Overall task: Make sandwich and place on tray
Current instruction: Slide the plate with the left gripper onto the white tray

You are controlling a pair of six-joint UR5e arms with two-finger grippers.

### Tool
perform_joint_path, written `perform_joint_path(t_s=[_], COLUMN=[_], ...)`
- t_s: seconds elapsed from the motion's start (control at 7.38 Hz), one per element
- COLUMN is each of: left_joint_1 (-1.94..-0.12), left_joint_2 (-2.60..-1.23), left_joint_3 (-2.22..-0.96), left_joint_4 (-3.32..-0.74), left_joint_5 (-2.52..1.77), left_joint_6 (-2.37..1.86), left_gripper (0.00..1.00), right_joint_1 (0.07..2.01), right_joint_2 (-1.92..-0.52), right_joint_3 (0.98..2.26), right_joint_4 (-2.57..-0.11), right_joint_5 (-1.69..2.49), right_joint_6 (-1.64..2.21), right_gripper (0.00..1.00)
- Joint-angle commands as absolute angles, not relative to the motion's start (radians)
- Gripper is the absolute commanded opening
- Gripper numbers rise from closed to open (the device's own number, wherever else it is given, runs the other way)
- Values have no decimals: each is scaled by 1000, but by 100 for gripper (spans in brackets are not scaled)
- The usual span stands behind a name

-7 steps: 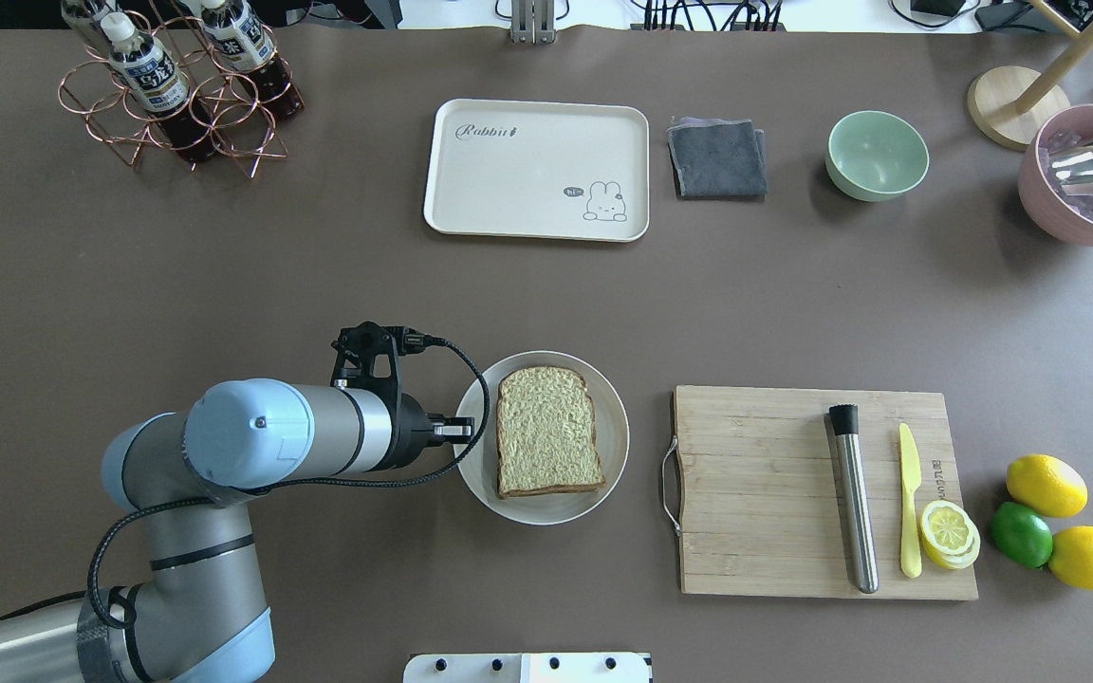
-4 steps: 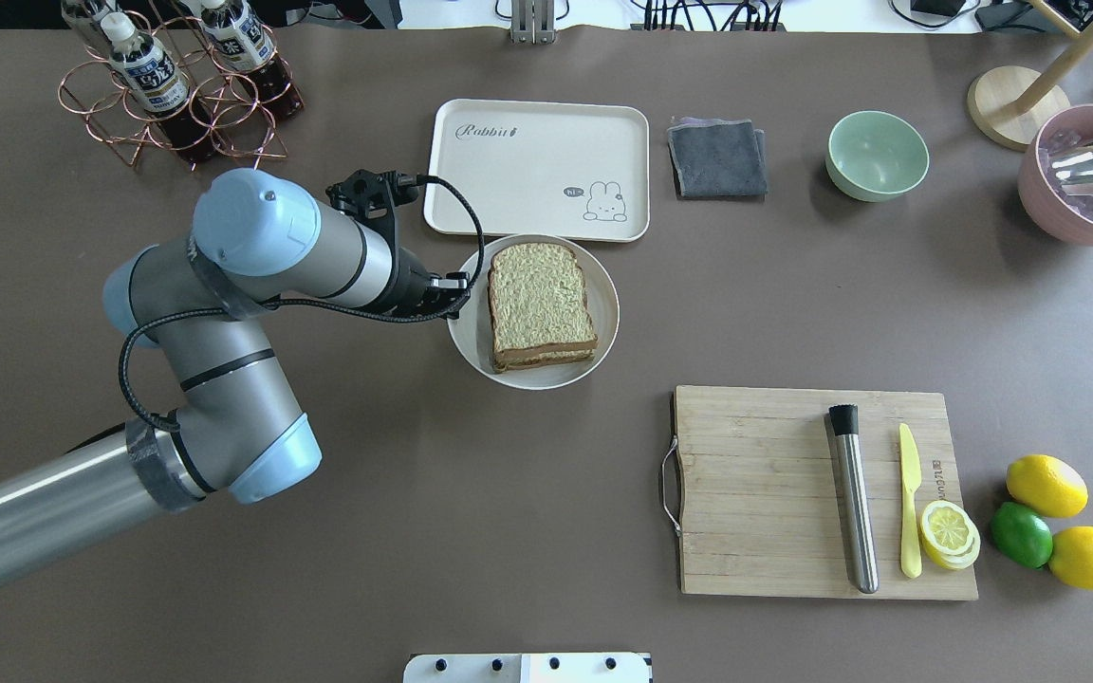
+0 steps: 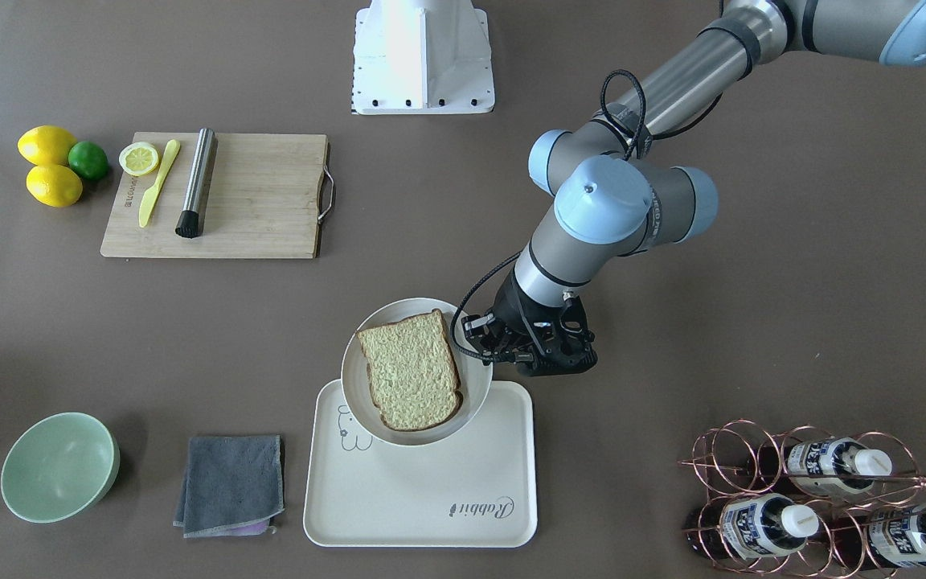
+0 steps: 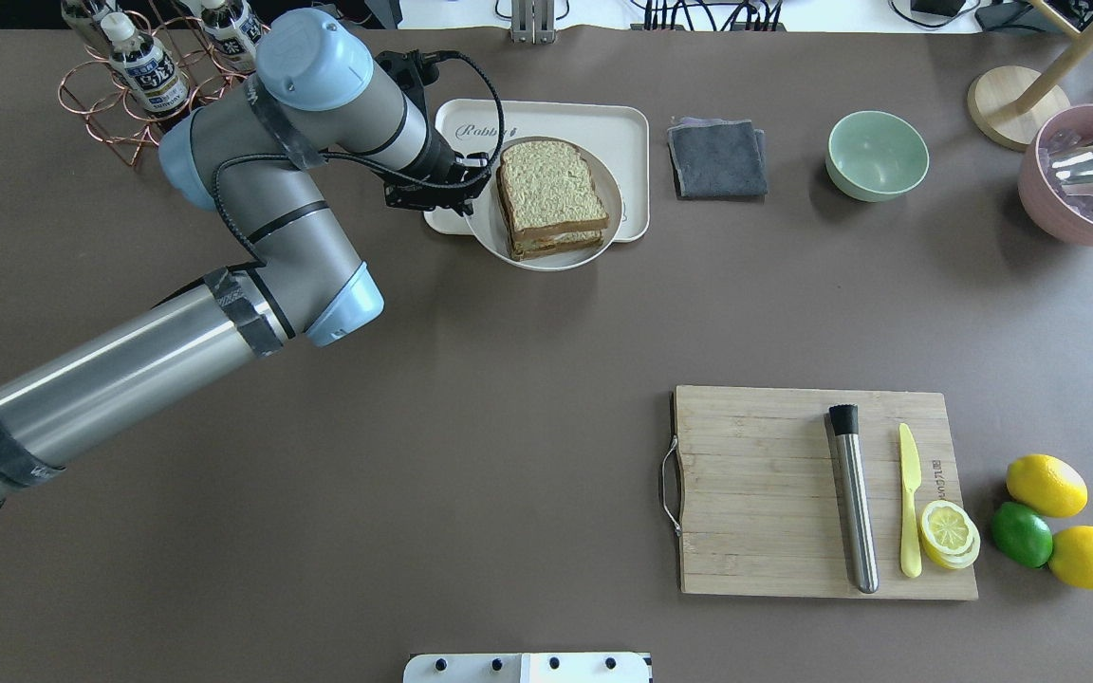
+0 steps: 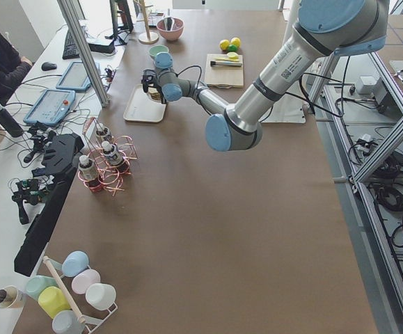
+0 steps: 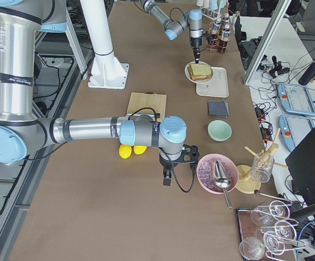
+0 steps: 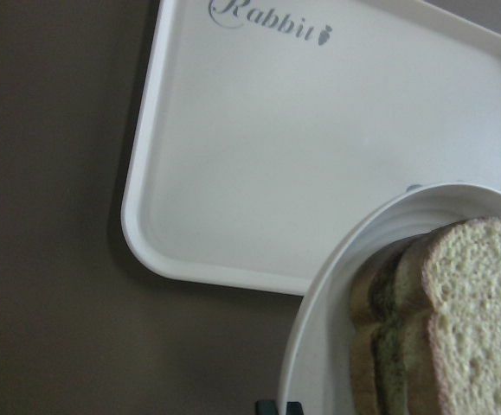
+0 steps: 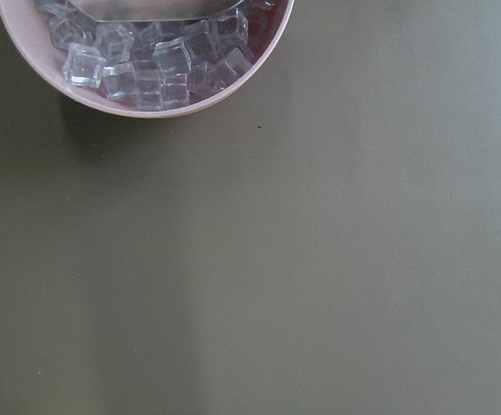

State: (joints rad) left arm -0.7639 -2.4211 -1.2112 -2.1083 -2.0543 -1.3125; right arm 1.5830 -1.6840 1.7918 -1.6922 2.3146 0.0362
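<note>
Overhead exterior view, sandwich [image 4: 551,194]: two bread slices are stacked with something green between them. It sits on the round white plate [image 4: 546,264], in the upper middle of the frame.
Plate: it is now over the lower right part of the tray [image 4: 627,123]. Its bottom edge sticks out past the tray's lower edge. It looks held up in the air, but I cannot tell if it touches the tray.
Left gripper [image 4: 477,185]: it is pinched tight on the plate's left rim.
What changed: a moment ago the plate was on the table in the lower middle of the frame. Then it was just below the tray. Now it is over the tray. The arm has swung up to the upper left.
What it means: the sandwich looks made. I think the plate only needs to go a bit further in and then be set down.
Tray: it has not moved.
Right gripper [image 6: 167,176]: it hangs near the pink ice bowl [image 8: 146,111], far from the sandwich. I cannot tell if its fingers are apart or together.
</note>
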Motion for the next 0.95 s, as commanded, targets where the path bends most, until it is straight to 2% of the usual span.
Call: perform_joint_path(t_s=[0.0, 0.27, 0.68, 0.81], left_joint_1=[-804, -807, -808, -808], left_joint_2=[-2577, -2655, -2655, -2654], left_joint_3=[-899, -736, -718, -719], left_joint_4=[-2260, -2319, -2347, -2349], left_joint_5=[-2054, -2001, -1977, -1959], left_joint_6=[-1312, -1312, -1312, -1310], left_gripper=[0, 0, 0, 48], right_joint_1=[1583, 1583, 1583, 1583], right_joint_2=[-1677, -1674, -1672, -1674], right_joint_3=[1792, 1792, 1795, 1790], right_joint_4=[-1692, -1692, -1692, -1692], right_joint_5=[2315, 2315, 2315, 2315], right_joint_6=[38, 41, 41, 41], right_gripper=[100, 100, 100, 100])
